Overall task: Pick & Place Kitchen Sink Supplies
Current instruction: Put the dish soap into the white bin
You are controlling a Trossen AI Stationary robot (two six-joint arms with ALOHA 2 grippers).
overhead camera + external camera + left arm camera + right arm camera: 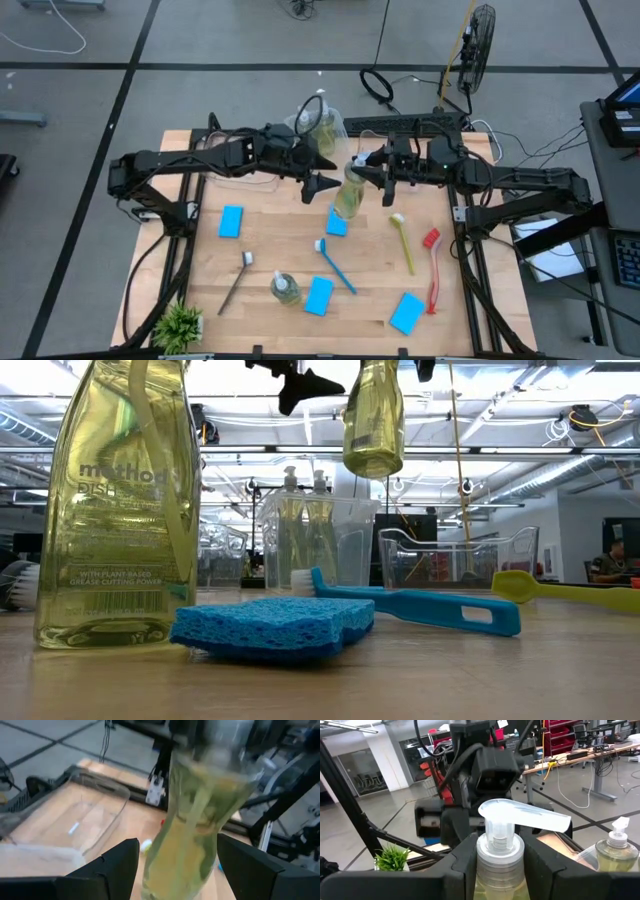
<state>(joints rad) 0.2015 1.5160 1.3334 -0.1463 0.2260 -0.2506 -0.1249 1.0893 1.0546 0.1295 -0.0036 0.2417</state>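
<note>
Soap bottle [350,192], clear with yellow-green liquid and a white pump, hangs in the air above the back middle of the wooden table [270,250]; the right gripper [372,178] grasps it at the neck just under the pump, fingers clenched on either side of the collar, as the right wrist view shows; in the low view the bottle's base [372,420] is well clear of the tabletop; the left gripper [322,186] sits just beside the bottle on its left, fingers spread and released, the bottle's body between them in the left wrist view but no contact visible. Largest on the table are three clear bins at the back: one [322,125] holds two more soap bottles; the others stand beside it, seen in the low view. A fourth soap bottle [285,288] stands at the front centre; a small potted plant [179,325] sits at the front left corner. Four light-blue sponges lie apart: one at the left [232,221], one near the middle [337,222], one at the front [319,295], one at the front right [407,313]. Four brushes lie flat: blue [336,265] in the middle, yellow [403,242] to its right, red [432,268] near the right edge, dark grey [237,280] to the left.
</note>
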